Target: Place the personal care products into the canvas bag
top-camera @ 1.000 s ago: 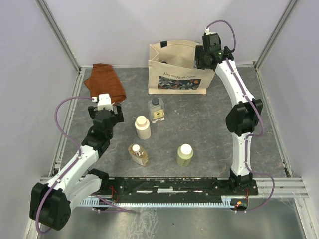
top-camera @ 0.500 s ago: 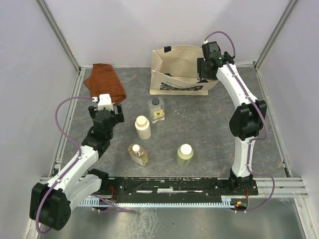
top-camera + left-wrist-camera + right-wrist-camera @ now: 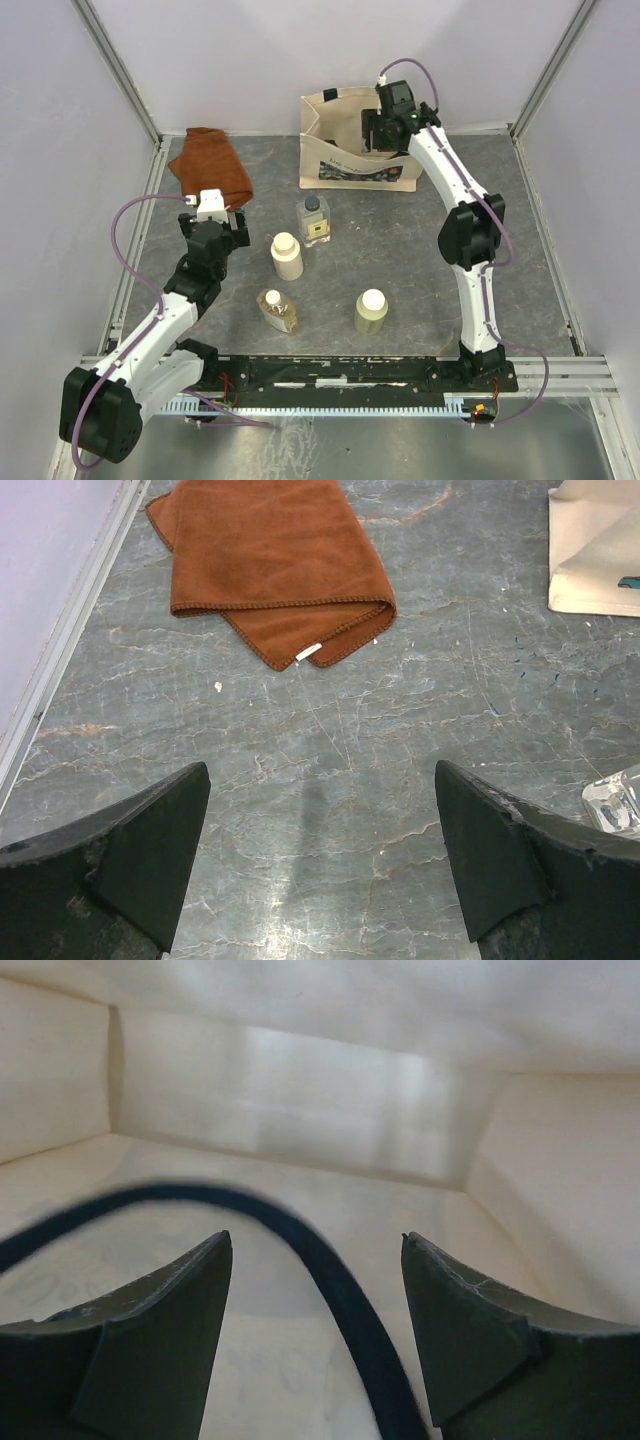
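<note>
Left claw [image 3: 320, 770] is hanging spread wide over bare desk [image 3: 400, 240], gripping nothing, with the rust-brown cloth [image 3: 270, 570] lying just beyond it. I am leaving that cloth alone, since it is no part of the job.

Moving rightward, all four products are standing on the desk, none of them in the bag yet: the amber flat bottle [image 3: 277, 311] nearest the bases, the cream cylinder [image 3: 287, 256] just behind it, the clear square bottle [image 3: 314, 220] behind that, and the olive-green cylinder [image 3: 371, 312] apart on the right.

Further right, at the back, the canvas bag [image 3: 330, 110] is sitting with its mouth showing. The right claw [image 3: 315, 1240] is reaching down into it, fingers parted and clamping nothing, though a dark strap [image 3: 340, 1300] is curving across between them.

I am judging this step to be readying the bag. To do it well I am aiming to lift that claw straight up, so the strap is not snagging and dragging the bag over. The left arm is then looking best placed for the cream cylinder, gripping across its body below the cap.
</note>
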Tool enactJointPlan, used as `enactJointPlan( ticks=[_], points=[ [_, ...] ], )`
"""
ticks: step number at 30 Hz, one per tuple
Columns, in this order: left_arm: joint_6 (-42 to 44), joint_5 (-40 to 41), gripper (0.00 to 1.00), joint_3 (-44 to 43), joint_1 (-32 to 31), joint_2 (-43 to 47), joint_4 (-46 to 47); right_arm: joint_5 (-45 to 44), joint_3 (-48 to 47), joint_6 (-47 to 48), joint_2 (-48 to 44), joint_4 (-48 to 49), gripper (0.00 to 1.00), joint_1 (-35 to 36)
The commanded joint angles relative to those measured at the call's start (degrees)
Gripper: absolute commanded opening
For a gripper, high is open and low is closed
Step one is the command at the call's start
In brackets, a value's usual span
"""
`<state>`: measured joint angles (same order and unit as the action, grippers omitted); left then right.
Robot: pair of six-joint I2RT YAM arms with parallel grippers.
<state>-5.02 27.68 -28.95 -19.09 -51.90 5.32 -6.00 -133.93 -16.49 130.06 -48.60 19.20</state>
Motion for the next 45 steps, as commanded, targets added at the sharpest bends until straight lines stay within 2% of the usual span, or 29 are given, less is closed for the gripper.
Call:
enactJointPlan(
  ticks=[1, 6, 13, 25, 41, 45],
  points=[
    [1.5, -1.3, 1.00, 0.1, -0.1, 1.1, 3.0, 1.6, -0.3, -2.4, 2.9, 4.2, 0.77, 1.3],
    [1.4, -1.8, 1.00, 0.1, -0.1, 0.9, 3.0, -0.1, 1.7, -2.8, 4.1, 2.5, 0.78, 1.9],
    [1.4, -2.0, 1.00, 0.0, -0.1, 0.7, 3.0, -3.6, 10.8, -1.8, -0.2, -0.2, 0.80, 1.9],
    [-0.7, -4.7, 0.99, -2.3, -0.1, 1.2, -0.2, -6.7, 36.3, -2.1, -18.3, -1.5, 0.83, 1.9],
    [-3.7, -13.0, 0.99, -12.8, -1.3, 3.7, -10.7, -10.0, 62.1, -4.7, -41.2, -6.2, 0.84, 2.0],
    [-4.4, -12.6, 0.99, -15.7, -3.0, 3.6, -13.0, -9.9, 66.9, -5.6, -47.8, -7.9, 0.84, 2.0]
  ],
)
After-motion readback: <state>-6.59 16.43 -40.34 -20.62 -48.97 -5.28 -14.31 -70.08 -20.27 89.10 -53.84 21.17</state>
